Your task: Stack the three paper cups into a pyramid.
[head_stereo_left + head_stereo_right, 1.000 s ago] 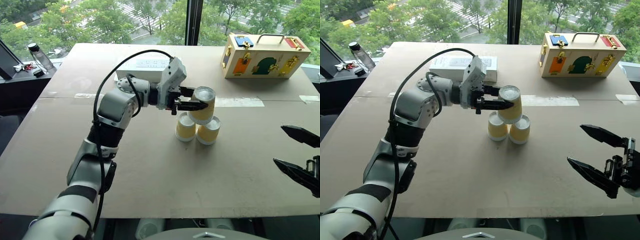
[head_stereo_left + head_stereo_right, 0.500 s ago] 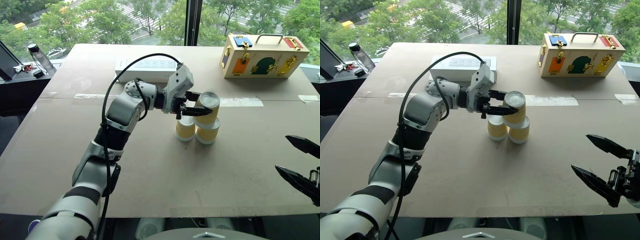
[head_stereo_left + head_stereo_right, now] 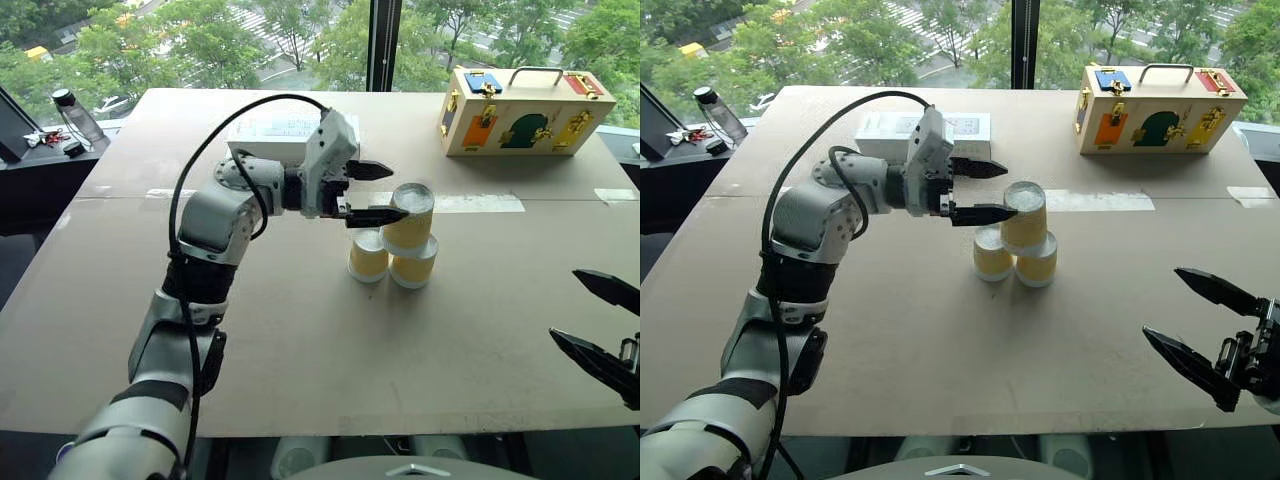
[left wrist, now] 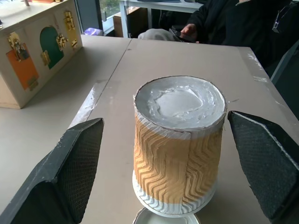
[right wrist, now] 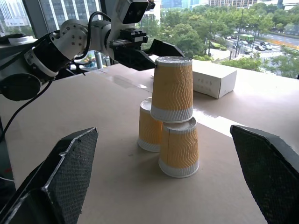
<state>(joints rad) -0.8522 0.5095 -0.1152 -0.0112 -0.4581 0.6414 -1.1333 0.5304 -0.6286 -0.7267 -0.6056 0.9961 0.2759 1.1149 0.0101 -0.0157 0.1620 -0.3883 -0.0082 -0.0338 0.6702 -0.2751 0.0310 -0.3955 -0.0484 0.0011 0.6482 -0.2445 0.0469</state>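
Observation:
Three paper cups with yellow-tan ribbed sides stand upside down at the table's middle. Two stand side by side, the left cup (image 3: 368, 258) and the right cup (image 3: 413, 268), and the top cup (image 3: 410, 215) rests across them. My left gripper (image 3: 398, 191) is open just left of the top cup, one finger on each side of it and clear of its wall. The left wrist view shows that cup (image 4: 180, 140) free between the fingers (image 4: 70, 172). My right gripper (image 3: 565, 305) hangs open near the table's front right edge, well apart from the stack (image 5: 173, 88).
A white box (image 3: 285, 135) lies behind my left arm. A wooden latch case (image 3: 525, 110) stands at the back right. A bottle (image 3: 75, 110) sits on a side ledge at far left. A seated person (image 4: 224, 23) is beyond the table's right side.
My left gripper has opened and let go of the top cup, then drawn back a little to the left. The cup stays on the two lower ones. The right gripper has moved a little toward the front and right.

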